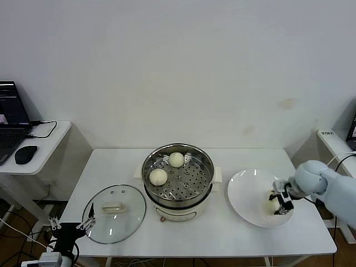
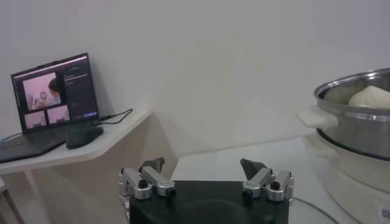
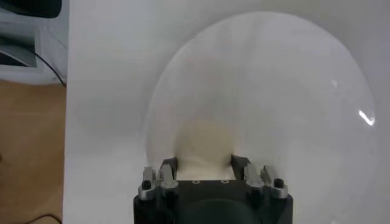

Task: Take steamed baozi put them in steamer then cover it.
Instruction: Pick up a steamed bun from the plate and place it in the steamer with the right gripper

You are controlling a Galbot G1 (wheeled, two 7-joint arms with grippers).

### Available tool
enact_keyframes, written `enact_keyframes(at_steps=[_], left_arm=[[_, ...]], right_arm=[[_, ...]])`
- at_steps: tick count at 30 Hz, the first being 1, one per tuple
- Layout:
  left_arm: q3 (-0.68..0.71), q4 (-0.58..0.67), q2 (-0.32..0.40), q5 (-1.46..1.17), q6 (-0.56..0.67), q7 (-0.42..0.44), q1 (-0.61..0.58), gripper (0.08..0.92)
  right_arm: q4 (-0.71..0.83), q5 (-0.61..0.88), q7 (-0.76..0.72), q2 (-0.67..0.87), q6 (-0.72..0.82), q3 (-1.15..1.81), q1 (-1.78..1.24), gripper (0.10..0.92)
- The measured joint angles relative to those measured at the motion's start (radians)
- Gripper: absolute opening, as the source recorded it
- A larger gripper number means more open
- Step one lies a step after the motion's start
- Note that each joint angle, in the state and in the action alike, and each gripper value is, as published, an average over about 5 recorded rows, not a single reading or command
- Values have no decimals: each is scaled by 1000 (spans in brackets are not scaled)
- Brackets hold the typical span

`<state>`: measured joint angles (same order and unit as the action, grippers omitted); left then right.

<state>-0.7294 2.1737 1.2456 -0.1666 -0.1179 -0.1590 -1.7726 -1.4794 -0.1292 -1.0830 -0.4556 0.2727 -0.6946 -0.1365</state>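
Steel steamer (image 1: pixel 178 177) stands mid-bench with two baozi (image 1: pixel 158 177) on its perforated tray. To its left the cover (image 1: pixel 114 213) lies flat on the bench (image 1: pixel 233 233). Over the plate (image 1: pixel 245 194) at the right, the right hand (image 1: pixel 281 202) has its fingers on either side of a third bun (image 3: pixel 204 146), grasping it. Parked at the bench's near-left corner, the left hand (image 2: pixel 204 176) is spread wide, holding nothing.
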Motion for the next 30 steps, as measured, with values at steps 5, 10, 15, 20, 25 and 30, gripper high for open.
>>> enact_keyframes(at_steps=[5,10,15,20,25,30], left_arm=[[-1,8,-4,-2,0,0,-3,823],[-1,17,-5,-3,0,0,-4,823],[-3,23,-6,-3,0,0,-6,823],[-10,24,-3,-4,1,0,-11,823],[-18,25,2,-5,3,-1,-16,823],[-25,27,8,-5,4,-2,-19,823]], right_arm=[[6,47,-15,-10,5,-28,111,568],[10,107,-19,-39,7,-89,262,568],[1,169,-13,-95,10,-177,430,568],[-25,227,2,-174,10,-264,564,568],[-61,274,24,-264,-2,-344,639,568],[-85,291,48,-352,-32,-418,680,569]])
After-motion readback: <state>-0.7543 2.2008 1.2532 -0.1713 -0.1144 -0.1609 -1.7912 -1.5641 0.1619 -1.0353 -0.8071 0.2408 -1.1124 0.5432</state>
